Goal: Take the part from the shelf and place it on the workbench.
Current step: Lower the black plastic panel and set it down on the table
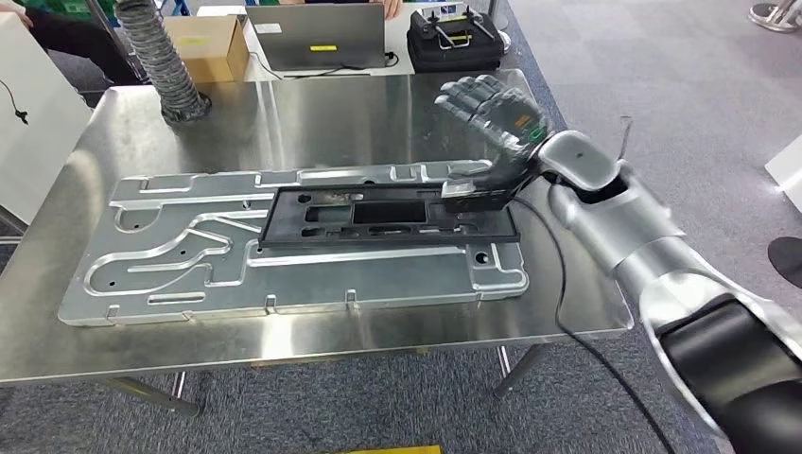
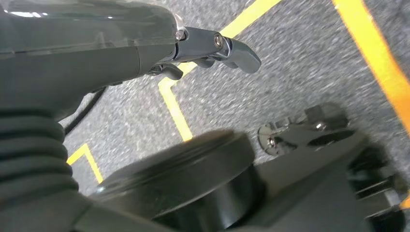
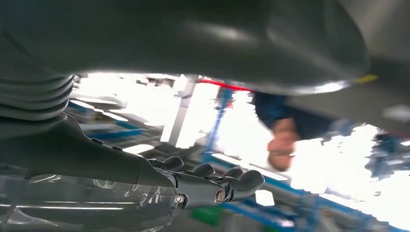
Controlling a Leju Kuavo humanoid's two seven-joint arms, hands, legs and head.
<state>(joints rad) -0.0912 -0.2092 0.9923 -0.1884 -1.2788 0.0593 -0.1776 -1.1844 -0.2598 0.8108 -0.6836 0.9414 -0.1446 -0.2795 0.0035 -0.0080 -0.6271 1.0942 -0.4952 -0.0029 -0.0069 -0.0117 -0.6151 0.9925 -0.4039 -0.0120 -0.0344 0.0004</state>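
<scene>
The black frame-shaped part [image 1: 388, 216] lies flat on a large machined metal plate [image 1: 170, 255] on the steel workbench [image 1: 312, 109]. My right hand [image 1: 492, 113] is raised over the part's right end with its fingers spread and nothing in them; the wrist sits just above that end. In the right wrist view the right hand [image 3: 212, 181] has its fingers stretched out and empty. My left hand [image 2: 208, 46] hangs beside my body over the grey floor and holds nothing.
At the bench's far edge stand a grey ribbed hose [image 1: 170, 57], a cardboard box [image 1: 213, 43], a laptop [image 1: 317, 38] and a black case [image 1: 454, 43]. A black cable [image 1: 563, 284] runs along my right arm. A person's hand [image 3: 282, 145] shows blurred beyond the bench.
</scene>
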